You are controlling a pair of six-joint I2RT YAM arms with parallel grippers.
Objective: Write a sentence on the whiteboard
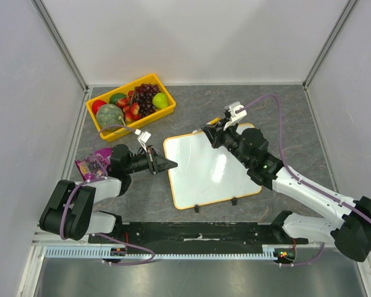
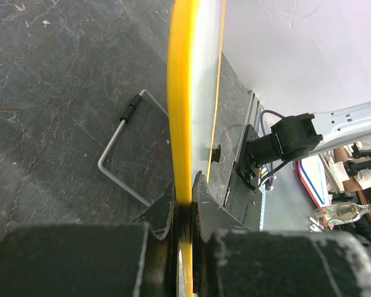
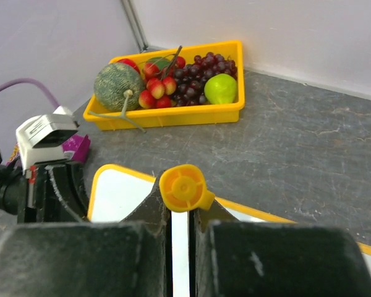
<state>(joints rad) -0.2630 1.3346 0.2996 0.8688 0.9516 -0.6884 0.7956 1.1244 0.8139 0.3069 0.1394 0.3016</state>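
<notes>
Not a single word, number or brand can be read in any view. The whiteboard [image 1: 210, 170] shows a plain white face from above (any thin strokes on it are too faint to make out). The purple packet [image 1: 93, 164] carries printed artwork, but its lettering is too small to read. The pale block [image 3: 46, 135] in the right wrist view bears a dark strip, equally illegible.

Bright, even light from overhead; shadows faint, soft. Pale sheen on whiteboard [image 1: 217, 166]. Wrist views: near foreground blurred, far background sharper.
</notes>
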